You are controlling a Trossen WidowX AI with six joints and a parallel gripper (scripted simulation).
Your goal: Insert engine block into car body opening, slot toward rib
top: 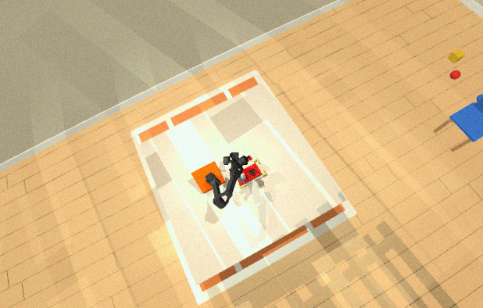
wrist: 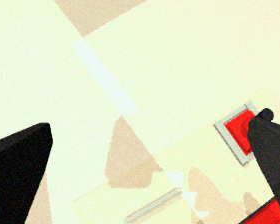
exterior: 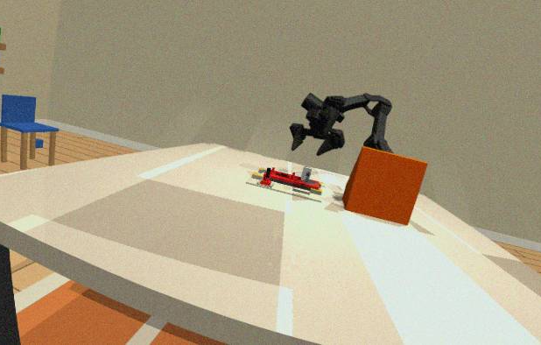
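The red car body (top: 250, 178) (exterior: 289, 178) (wrist: 272, 215) lies on the table. A grey block (top: 242, 177) (exterior: 306, 173), apparently the engine block, stands upright in it near the end closer to the orange box. Its slot side and how deep it sits cannot be told. My gripper (top: 236, 159) (exterior: 307, 151) (wrist: 151, 131) is open and empty. It hangs above the table beside the car body, clear of the grey block. In the wrist view its right finger overlaps a small red part.
The small red part (exterior: 265, 180) (wrist: 236, 131), with a black piece, sits in a light grey holder (wrist: 231, 143) beside the car body. A thin grey rail (wrist: 153, 205) lies near it. A tall orange box (top: 202, 177) (exterior: 384, 186) stands by the arm's base.
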